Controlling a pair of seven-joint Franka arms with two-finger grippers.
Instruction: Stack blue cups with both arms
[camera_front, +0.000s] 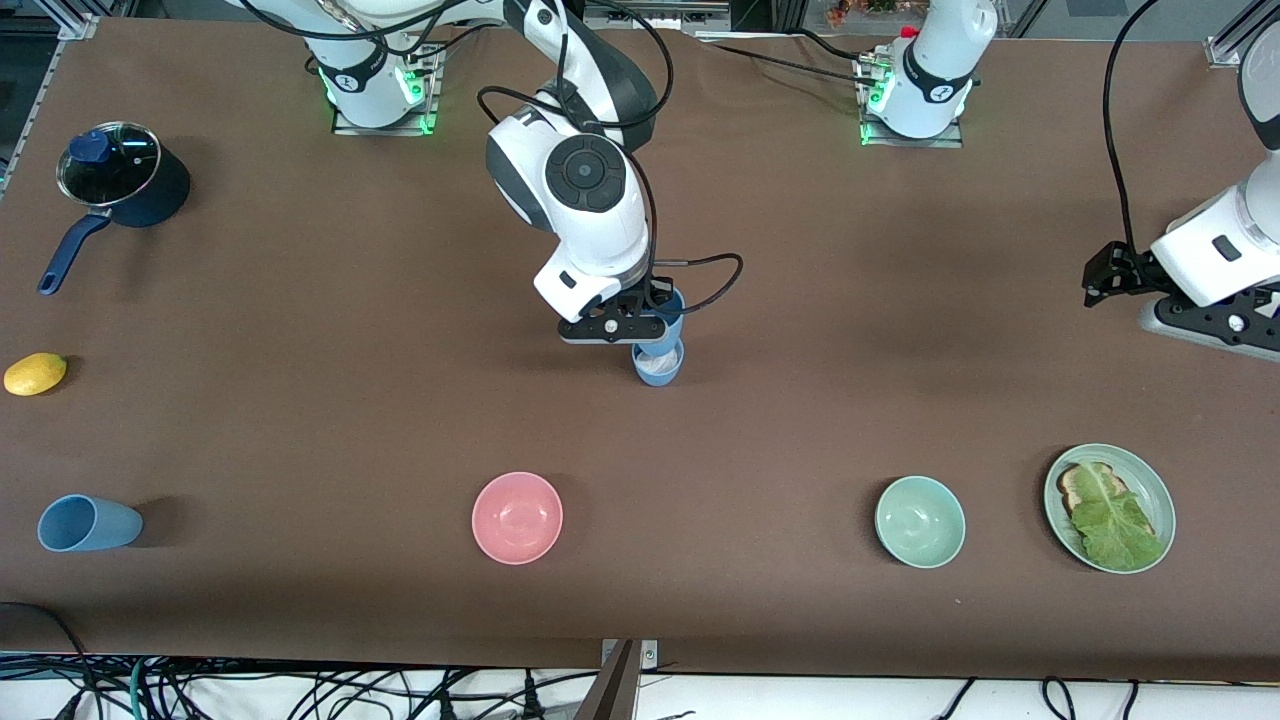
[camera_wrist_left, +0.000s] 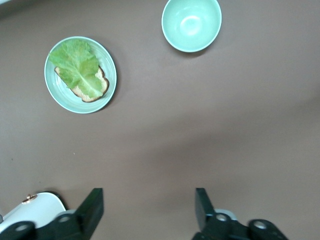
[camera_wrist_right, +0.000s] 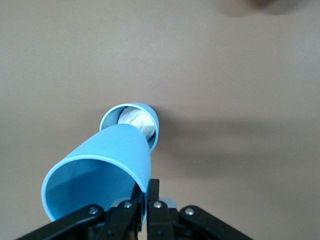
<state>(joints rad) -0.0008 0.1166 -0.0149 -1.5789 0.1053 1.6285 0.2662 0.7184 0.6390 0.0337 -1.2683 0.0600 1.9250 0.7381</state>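
**Right hand holds one blue cup over another at mid-bench**

The right hand (camera_front: 655, 325) is clenched on the rim of a small matte light-blue plastic cup (camera_wrist_right: 100, 172), gripping its wall between the fingers (camera_wrist_right: 134, 212). The held cup hangs tilted over a second upright light-blue cup (camera_front: 658, 362) that stands on the brown bench (camera_front: 800, 350) near its middle, with something white inside it. The lower end of the held cup sits at the standing cup's mouth; whether it has entered cannot be told.

The left hand (camera_wrist_left: 149, 207) is released, its fingers standing wide apart with nothing between them, over bare bench toward the left arm's end, where that arm is moving.

Around the two cups the bench is open on every side, well apart from all edges.

A third light-blue cup (camera_front: 88, 523) lies on its side near the front edge at the right arm's end. Along that same front edge stand a pink round bowl (camera_front: 517, 517), a pale green round bowl (camera_front: 920, 521), and a pale green plate (camera_front: 1160, 495) carrying toast under a lettuce leaf (camera_front: 1112, 522) toward the left arm's end.

A yellow lemon (camera_front: 35, 373) lies at the right arm's end edge. A dark-blue saucepan with a glass lid (camera_front: 115, 175) stands near the corner by the right arm's base.
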